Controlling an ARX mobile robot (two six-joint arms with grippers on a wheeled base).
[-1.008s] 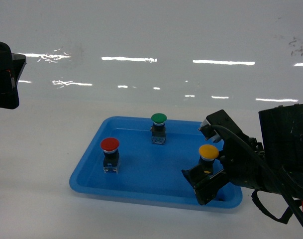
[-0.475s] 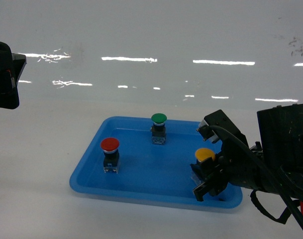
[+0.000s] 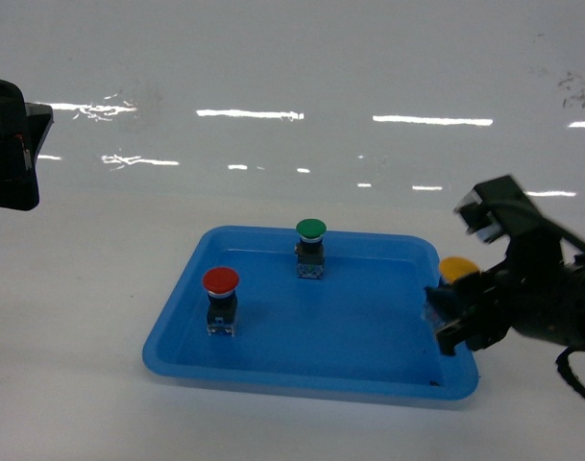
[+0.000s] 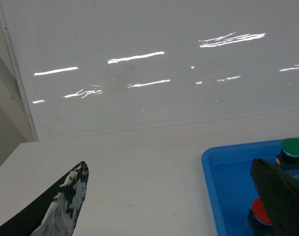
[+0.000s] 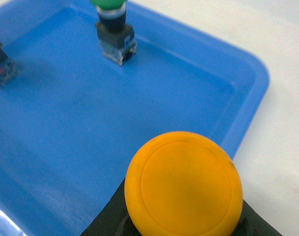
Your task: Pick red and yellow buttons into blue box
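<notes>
The yellow button hangs over the right rim of the shallow blue tray, with my right gripper shut on its base. The right wrist view shows its yellow cap at the lower middle, with the right gripper closed beneath it. The red button stands upright in the tray's left part, also seen as a red cap behind one finger in the left wrist view. My left gripper is open over bare table left of the tray, holding nothing. The blue box is out of view.
A green button stands at the tray's far side, also in both wrist views. A black part of the left arm sits at the head view's left edge. A glossy white wall rises behind the table.
My right gripper closed on the yellow button, lifted it and carried it right to the tray's right rim. The tray and the other buttons sit slightly further right in view.
</notes>
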